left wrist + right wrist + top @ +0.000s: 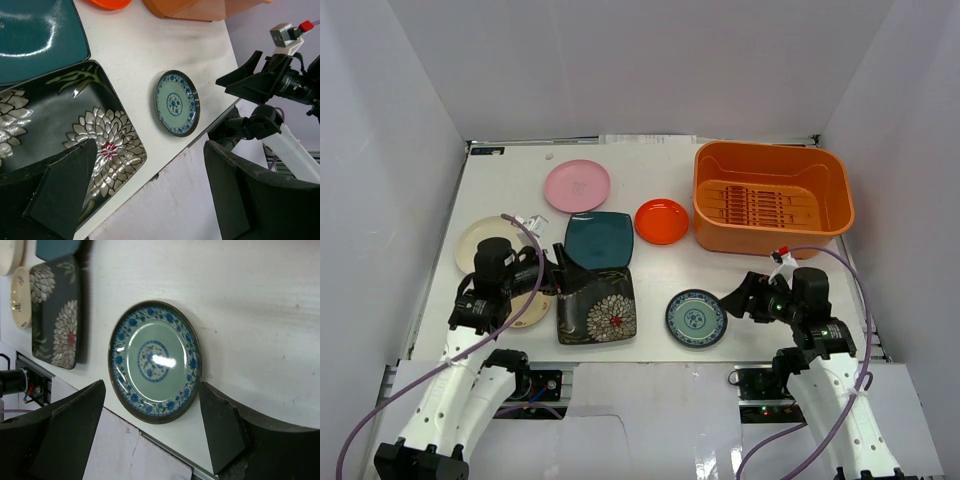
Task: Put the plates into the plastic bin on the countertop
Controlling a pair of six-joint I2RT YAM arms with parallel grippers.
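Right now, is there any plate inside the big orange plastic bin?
No, the big orange plastic bin holds nothing; the top view shows only its bare ribbed floor.

Top camera looks down from behind on whole tabletop (pixel 660 270); both wrist cameras close, low, sharing the blue-green plate (pixel 177 102).

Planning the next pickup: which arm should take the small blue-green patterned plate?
Right. The open right gripper faces the blue-green plate, fingers framing it, and the orange bin is on that side. The left gripper hovers at the dark flowered plate.
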